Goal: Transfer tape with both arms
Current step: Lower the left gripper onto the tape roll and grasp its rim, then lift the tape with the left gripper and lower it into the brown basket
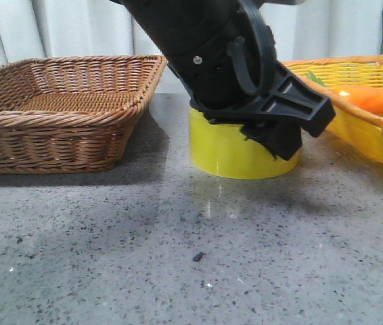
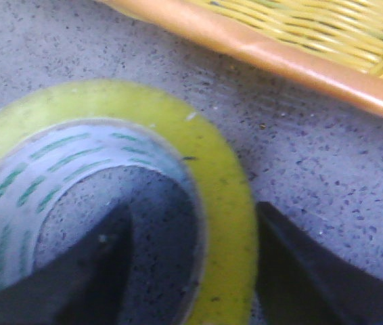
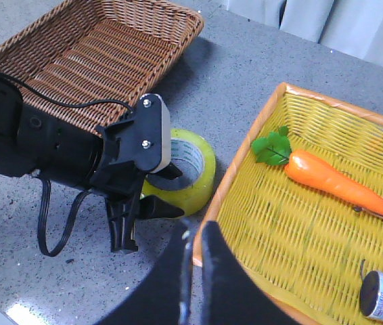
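The left hand (image 1: 273, 128) hides the top of the tape (image 1: 229, 152); the left wrist view crops its near side.

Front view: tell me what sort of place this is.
Probably an indoor robot test bench: a speckled grey stone-look table, a pale curtain behind, and staged props, a brown wicker basket and a yellow basket with a carrot.
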Available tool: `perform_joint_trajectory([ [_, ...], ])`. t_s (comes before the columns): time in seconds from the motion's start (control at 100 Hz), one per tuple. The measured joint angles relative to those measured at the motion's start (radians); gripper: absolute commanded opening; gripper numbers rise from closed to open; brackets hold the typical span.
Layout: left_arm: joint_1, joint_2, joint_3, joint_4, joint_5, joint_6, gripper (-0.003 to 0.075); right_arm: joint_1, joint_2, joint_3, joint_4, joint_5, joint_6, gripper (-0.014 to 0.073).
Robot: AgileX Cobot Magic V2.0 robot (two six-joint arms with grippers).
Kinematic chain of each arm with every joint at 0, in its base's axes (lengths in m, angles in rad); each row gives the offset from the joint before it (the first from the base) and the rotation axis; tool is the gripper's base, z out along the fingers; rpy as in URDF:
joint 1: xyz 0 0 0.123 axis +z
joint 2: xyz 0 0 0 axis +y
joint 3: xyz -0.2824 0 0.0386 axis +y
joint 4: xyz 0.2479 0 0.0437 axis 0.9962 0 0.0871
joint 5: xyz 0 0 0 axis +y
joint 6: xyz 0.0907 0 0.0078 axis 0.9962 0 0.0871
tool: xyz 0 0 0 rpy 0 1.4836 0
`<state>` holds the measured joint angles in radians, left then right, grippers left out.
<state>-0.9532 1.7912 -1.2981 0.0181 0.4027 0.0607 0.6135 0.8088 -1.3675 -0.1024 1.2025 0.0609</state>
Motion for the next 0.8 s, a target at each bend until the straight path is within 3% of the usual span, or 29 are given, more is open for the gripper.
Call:
perform_joint_trajectory([
  [0.18, 0.0, 0.002, -0.002, -0.006, -0.003, -0.002, 0.0036, 0.0, 0.0, 0.0, 0.0, 0.0, 0.002, -0.0073],
  [0.46, 0.0, -0.045, -0.002, 0.007, 0.036, -0.002, 0.0034, 0.0, 0.0, 0.0, 0.0, 0.0, 0.002, -0.0073],
  [0.8, 0.049, -0.317, -0.051, 0.107, 0.069, -0.002, 0.0034, 0.0, 0.0, 0.0, 0.0, 0.0, 0.002, -0.0073],
])
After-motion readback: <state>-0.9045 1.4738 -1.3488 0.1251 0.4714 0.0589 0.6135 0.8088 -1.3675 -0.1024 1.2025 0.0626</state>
